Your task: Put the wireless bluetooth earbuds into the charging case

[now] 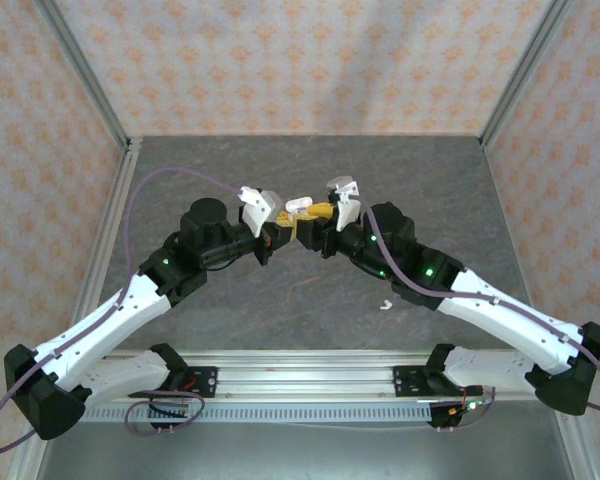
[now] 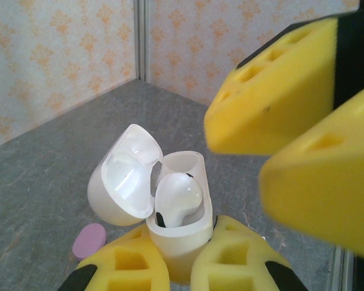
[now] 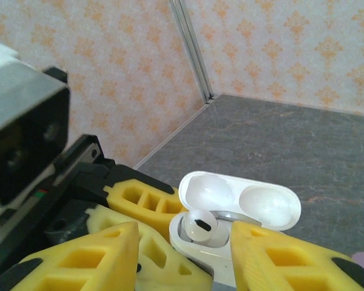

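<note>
- Loose white earbud [image 1: 385, 304], lying on the counter [image 1: 280, 310] near the right arm.
- Left tool [image 2: 181, 251], clamped on the base of the white charging case [image 2: 177, 233], case upright.
- Case lid [image 2: 124, 179], swung open; seated white earbud [image 2: 179, 197] resting inside the case.
- Right tool [image 3: 185, 233], parted, fingers flanking the case, gripping nothing.
- Pink rounded item [image 2: 88, 240] on the counter beside the case; identity unclear.

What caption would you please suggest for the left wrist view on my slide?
Left gripper holds the open white charging case, one white earbud seated inside, right gripper open nearby.
</note>
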You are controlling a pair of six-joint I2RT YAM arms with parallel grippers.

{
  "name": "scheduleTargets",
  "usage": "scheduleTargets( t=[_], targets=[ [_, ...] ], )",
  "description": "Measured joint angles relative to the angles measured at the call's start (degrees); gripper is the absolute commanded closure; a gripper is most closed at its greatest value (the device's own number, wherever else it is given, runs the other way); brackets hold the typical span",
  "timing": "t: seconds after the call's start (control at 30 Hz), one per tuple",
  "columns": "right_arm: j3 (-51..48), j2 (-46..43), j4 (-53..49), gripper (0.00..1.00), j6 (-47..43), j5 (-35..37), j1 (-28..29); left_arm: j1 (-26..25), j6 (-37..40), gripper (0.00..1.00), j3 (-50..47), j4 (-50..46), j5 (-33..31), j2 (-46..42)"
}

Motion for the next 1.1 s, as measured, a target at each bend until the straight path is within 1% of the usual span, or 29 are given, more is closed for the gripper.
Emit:
scheduleTargets(
  t=[0.23,0.4,0.53,0.67,0.77,0.93,1.03,1.1],
  targets=[
    [7.9,0.2,-6.3,0.55,6.0,-0.8,-1.2,0.0,0.0,1.0,-0.3,0.0,0.0,-0.2],
    [9.3,0.3,-10.4,0.56,10.8,-0.7,-3.7,0.0,0.0,1.0,-1.0,0.0,-0.1,-1.3],
    [9.3,0.3,-16.2,0.54,15.1,0.0,-8.2,0.0,0.1,1.0,-2.0,-0.1,-0.7,-3.2],
    [8.4,0.2,-22.5,0.54,19.7,-0.2,-15.8,0.0,0.1,1.0,-3.8,-0.3,-1.1,-4.5],
    [3.7,-0.6,-26.0,0.54,23.4,-0.7,-21.6,0.0,0.0,1.0,-5.2,-0.6,-1.1,-4.6],
    [-11.1,-3.9,-29.0,0.56,29.5,-4.1,-29.6,0.0,0.0,1.0,-6.6,-1.0,-1.1,-4.6],
    [-20.1,-5.3,-30.0,0.57,32.7,-5.8,-32.3,0.0,0.0,1.0,-6.6,-1.1,-1.2,-4.6],
    [-24.8,-5.9,-30.4,0.58,34.6,-6.8,-33.1,0.0,0.0,1.0,-6.6,-1.1,-1.3,-4.6]
  ],
)
